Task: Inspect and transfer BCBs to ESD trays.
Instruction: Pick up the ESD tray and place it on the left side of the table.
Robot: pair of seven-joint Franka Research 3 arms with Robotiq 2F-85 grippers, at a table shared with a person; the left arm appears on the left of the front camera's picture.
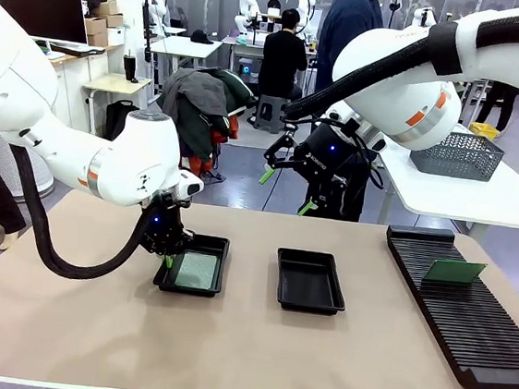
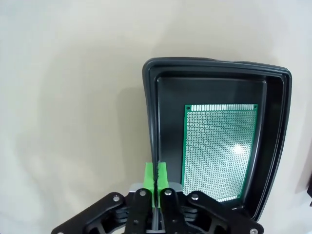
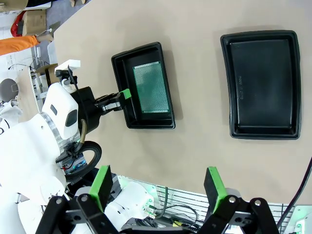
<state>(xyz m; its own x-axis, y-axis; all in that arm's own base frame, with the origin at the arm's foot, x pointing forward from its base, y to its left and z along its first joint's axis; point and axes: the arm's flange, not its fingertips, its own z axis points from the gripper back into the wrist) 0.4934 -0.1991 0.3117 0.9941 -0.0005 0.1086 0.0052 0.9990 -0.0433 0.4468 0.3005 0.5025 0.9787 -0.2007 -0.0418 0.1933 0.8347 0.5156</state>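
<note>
**Views.** From the front, the beige table [image 1: 60,322] is seen almost whole. A long black slotted rack [image 1: 468,328] lies along its right edge, with a second BCB [image 1: 454,271] stood on edge in the slots toward the rack's far end.

The empty ESD tray [image 1: 309,297] sits at the table's middle. The loaded ESD tray [image 1: 220,246] sits between it and the left edge, and the two are well apart.

From the right wrist, high overhead, both trays are taken in plan [image 3: 263,83] [image 3: 146,123].

The left wrist view is close in on the loaded tray's rim [image 2: 214,66].

**Surroundings.** A grey wire basket [image 1: 459,155] stands on a white table beyond the far right corner. In the front view, much of the room behind is blocked by the right arm. Part of the loaded tray's left rim is covered by the left gripper [image 1: 167,259].

**Boards.** The BCB [image 2: 219,151] lies flat on the tray floor, nearer the wall opposite the gripper. It is thin, green and rectangular, with a fine grid of plated holes, a row of pads along one short edge and a patch of glare. It is also seen from the front [image 1: 197,270] and from overhead [image 3: 152,87].

**Grippers.**
- **Left gripper** [image 2: 156,175] [image 3: 126,93]: the pads are pressed together at the tray's long rim. The rim line runs into the seam between them, and whether the rim is nipped cannot be told.
- **Right gripper** [image 3: 157,173] [image 1: 286,190]: it is held high over the table's far edge, with fingers spread wide and nothing between them.
</note>
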